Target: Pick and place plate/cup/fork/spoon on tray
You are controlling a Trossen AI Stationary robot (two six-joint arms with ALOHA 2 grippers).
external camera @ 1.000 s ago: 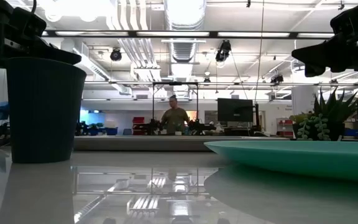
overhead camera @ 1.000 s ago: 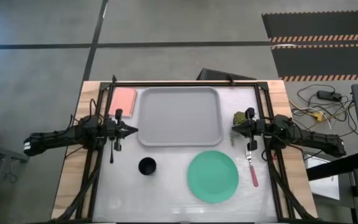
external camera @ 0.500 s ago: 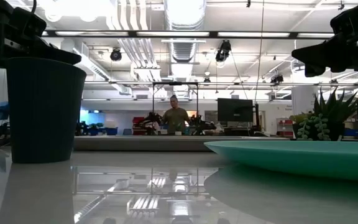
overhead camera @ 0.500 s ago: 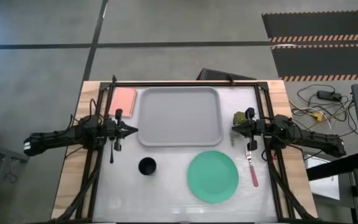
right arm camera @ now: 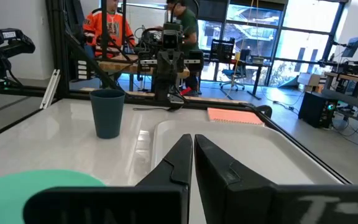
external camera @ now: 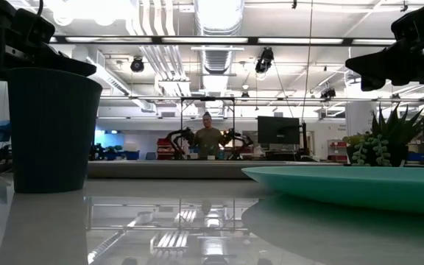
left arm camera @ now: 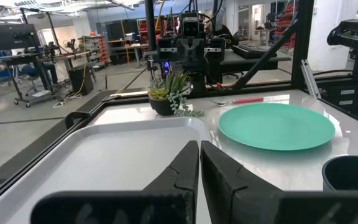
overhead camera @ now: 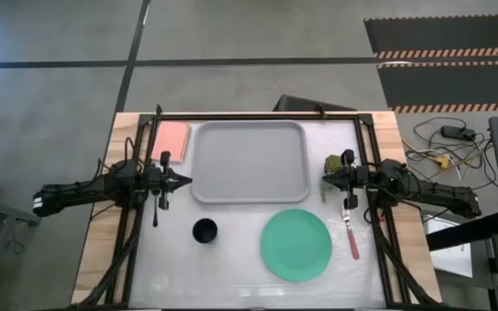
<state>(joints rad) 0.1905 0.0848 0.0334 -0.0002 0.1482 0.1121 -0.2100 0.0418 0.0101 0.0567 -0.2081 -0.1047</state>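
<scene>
Both end effectors (overhead camera: 188, 181) (overhead camera: 325, 180) closed, holding nothing.

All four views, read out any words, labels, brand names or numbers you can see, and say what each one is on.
None can be read.
Tray, plate, cup, fork: all unmarked.
Monitor in the room behind: dark, nothing legible.
Person's orange top: its markings are too blurred to read.

robotics lab, monitors (external camera: 277, 130), ceiling ducts (external camera: 213, 44)
</scene>
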